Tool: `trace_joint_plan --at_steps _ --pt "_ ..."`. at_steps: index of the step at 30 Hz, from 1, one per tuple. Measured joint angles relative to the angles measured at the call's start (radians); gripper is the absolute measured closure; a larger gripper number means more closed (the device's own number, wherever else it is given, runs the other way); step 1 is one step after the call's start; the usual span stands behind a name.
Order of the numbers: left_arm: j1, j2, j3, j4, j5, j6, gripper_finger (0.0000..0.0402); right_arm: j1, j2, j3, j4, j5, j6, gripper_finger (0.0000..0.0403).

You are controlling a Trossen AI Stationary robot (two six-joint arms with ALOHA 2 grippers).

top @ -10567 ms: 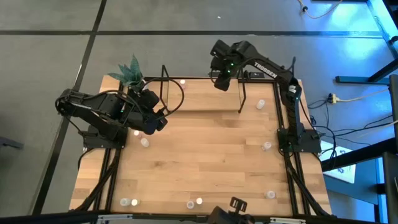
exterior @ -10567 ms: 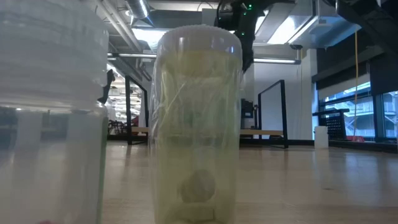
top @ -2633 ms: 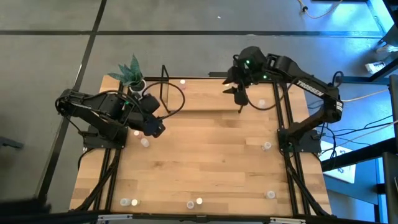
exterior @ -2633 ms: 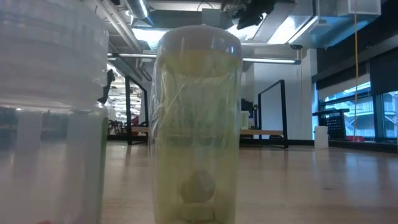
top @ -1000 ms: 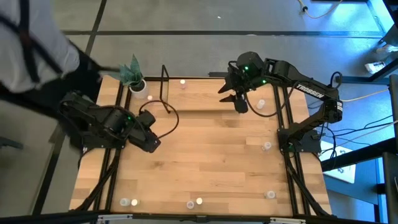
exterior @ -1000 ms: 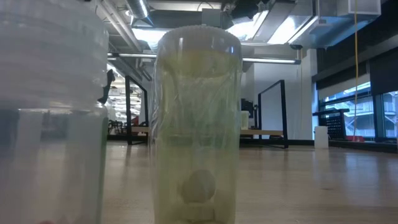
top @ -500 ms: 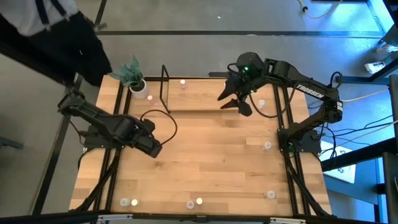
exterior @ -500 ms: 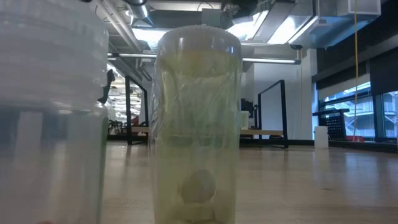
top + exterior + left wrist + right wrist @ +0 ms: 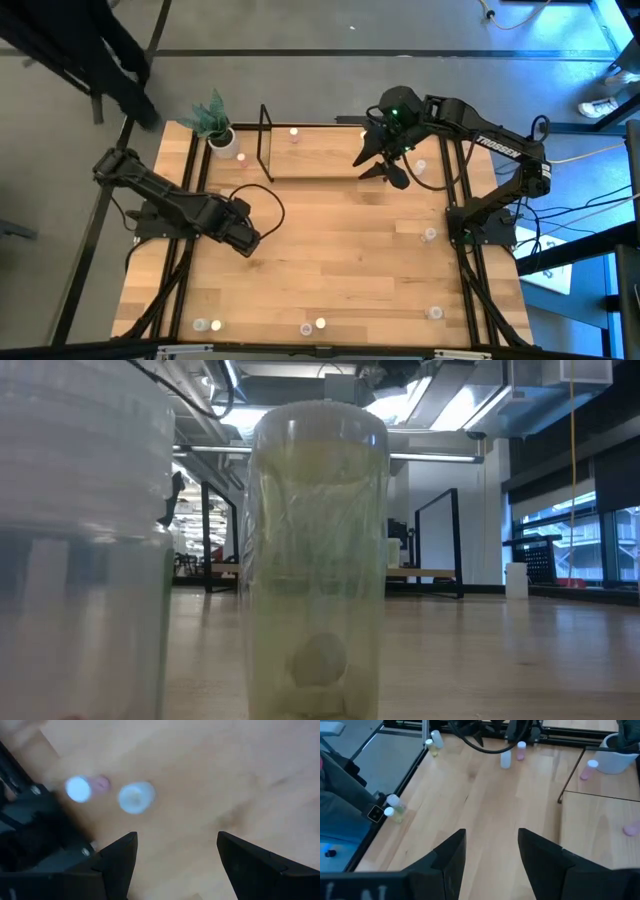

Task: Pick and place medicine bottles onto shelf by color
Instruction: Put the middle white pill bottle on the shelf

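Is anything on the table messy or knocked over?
Nothing looks spilled or broken. Most medicine bottles stand scattered around the table's edges instead of on the shelf. Both the left gripper and the right gripper are open and empty.

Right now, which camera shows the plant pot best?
The high view: the plant pot shows whole at the table's far left corner. The right wrist view catches only part of it. The low and left wrist views miss it.
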Motion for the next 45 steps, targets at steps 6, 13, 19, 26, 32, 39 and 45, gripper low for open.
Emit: trace_joint_plan --at_steps 6,13,19,26,32,39,45 --pt "0.019 0.000 -0.052 -0.013 -0.045 -0.066 0.0134 0.000 0.000 0.000 0.002 0.001 0.000 0.0221" --pt "0.028 0.000 -0.147 0.113 -0.032 -0.103 0.0134 0.000 0.000 0.000 0.002 0.001 -0.001 0.0221" --pt "0.027 0.000 -0.185 0.110 -0.058 -0.151 0.0134 0.000 0.000 0.000 0.004 0.002 -0.001 0.0221" --pt "0.027 0.000 -0.189 0.111 -0.077 -0.151 0.0134 0.000 0.000 0.000 0.004 0.002 -0.002 0.0221" --pt "0.027 0.000 -0.189 0.111 -0.107 -0.178 0.0134 0.000 0.000 0.000 0.004 0.002 -0.002 0.0221" --pt "0.027 0.000 -0.189 0.111 -0.117 -0.215 0.0134 0.001 0.000 0.000 0.003 0.002 -0.002 0.0221" --pt "0.004 0.000 -0.189 0.103 -0.103 -0.282 0.0134 0.000 0.000 0.000 0.003 0.003 -0.002 0.0221"
